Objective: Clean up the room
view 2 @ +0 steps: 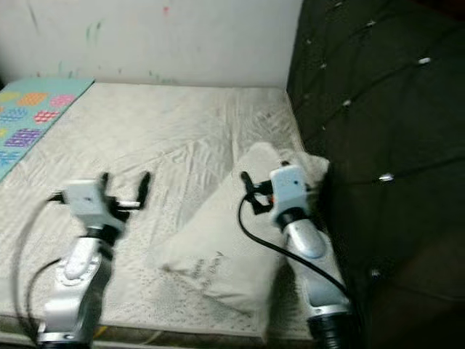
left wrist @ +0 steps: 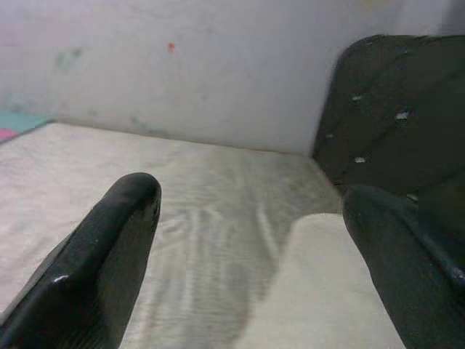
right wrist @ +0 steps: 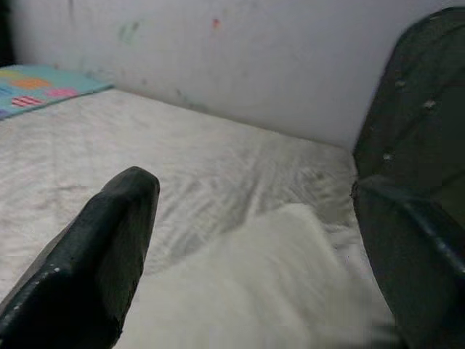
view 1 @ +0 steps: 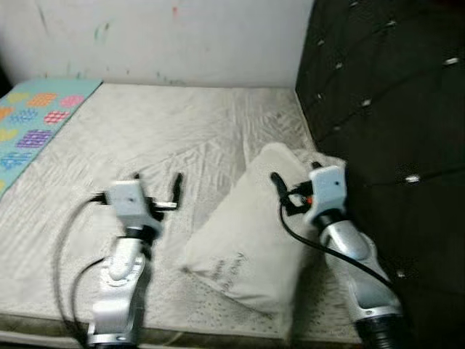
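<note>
**Mia:** What's the biggest thing here?

**Sam:** The bed [view 1: 167,138]. It has a pale, bumpy quilted top, and it's mostly bare. I'll say where everything is from the bed.

**Mia:** And the dark thing?

**Sam:** That's the headboard [view 1: 385,109], at the bed's right side. It's black and puffy, with little shiny buttons.

**Mia:** What's next?

**Sam:** The pillow [view 1: 254,240]. It's soft, white and squashy, a fat rectangle. It lies crooked on the bed near the front edge, its top end close to the headboard.

**Mia:** So is the room clean yet?

**Sam:** I think not. The pillow looks out of place, so it probably needs to go straight against the headboard. A blue mat [view 1: 36,123] with bright patches lies at the bed's far left corner.

**Mia:** What are the arms doing?

**Sam:** The right gripper [view 1: 296,183] is over the pillow's top end, its fingers wide apart, holding nothing. The left gripper [view 1: 158,179] is above the bare bed beside the pillow, fingers apart too.
</note>
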